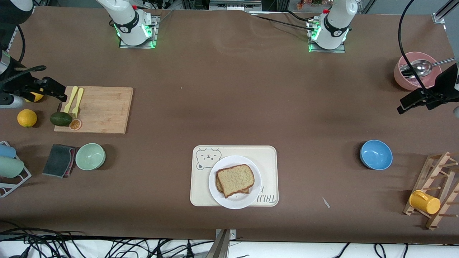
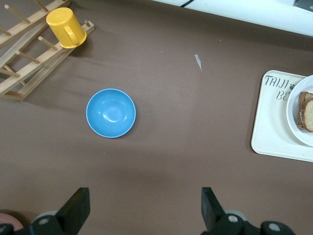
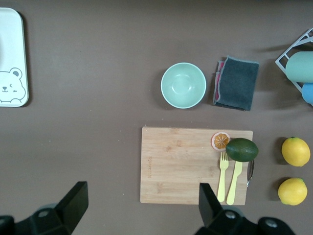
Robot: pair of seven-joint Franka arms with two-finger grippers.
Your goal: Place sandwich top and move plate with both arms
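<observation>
The sandwich top (image 1: 235,180), a speckled light-brown slice with a darker crust, lies on a second slice whose edge peeks out beneath it. Both rest on the round white plate (image 1: 235,203), which sits on the cream bear tray (image 1: 267,157) near the front camera. The left wrist view catches the plate's rim (image 2: 293,110) and a bit of bread (image 2: 307,111). My left gripper (image 1: 412,100) (image 2: 145,205) hangs open over bare table by the pink bowl. My right gripper (image 1: 53,89) (image 3: 142,203) hangs open over the cutting board's edge. Neither holds anything.
A blue bowl (image 1: 375,154) and a wooden rack with a yellow mug (image 1: 425,201) stand toward the left arm's end, with a pink bowl holding a spoon (image 1: 416,71). Toward the right arm's end are a cutting board (image 1: 100,109), green bowl (image 1: 90,156), cloth (image 1: 59,160) and lemons (image 1: 27,118).
</observation>
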